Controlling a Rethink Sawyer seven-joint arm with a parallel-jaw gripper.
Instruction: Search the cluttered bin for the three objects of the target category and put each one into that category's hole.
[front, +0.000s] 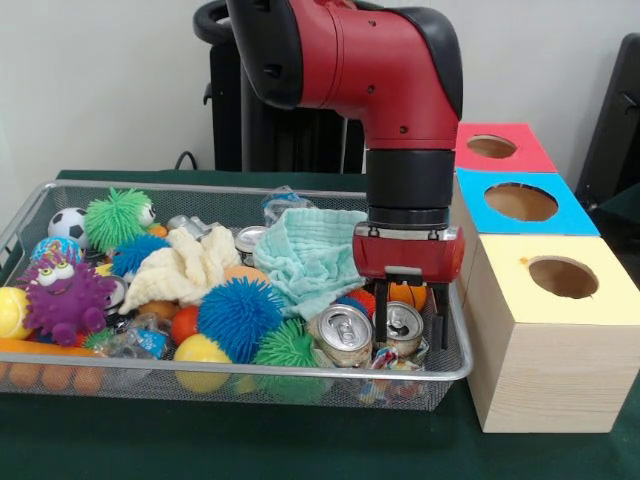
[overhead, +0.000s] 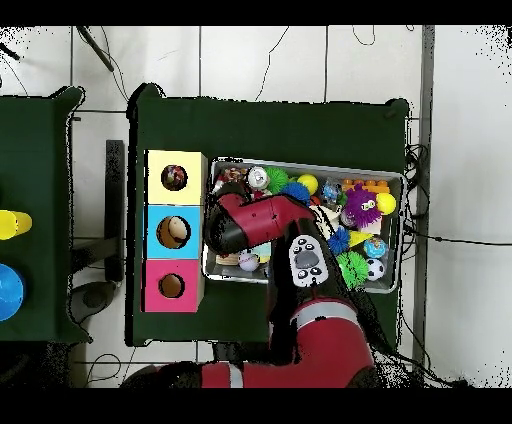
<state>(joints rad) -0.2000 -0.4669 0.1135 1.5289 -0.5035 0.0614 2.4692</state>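
The wire mesh bin is full of toys, cloths and cans; it also shows in the overhead view. My gripper is down in the bin's right end, open, with its fingers on either side of a silver can and an orange ball. A small white bundle with red and blue patches lies just below that can at the front rim, mostly hidden; it also shows in the overhead view. One other bundle shows, in the yellow-topped box's hole in the overhead view. The yellow-topped box's hole is to the right of the bin. In the overhead view the arm hides the gripper.
A mint cloth and a pale yellow cloth lie mid-bin. A blue spiky ball, a green one, a purple monster and a second can crowd around. The blue-topped box and red-topped box stand behind the yellow one.
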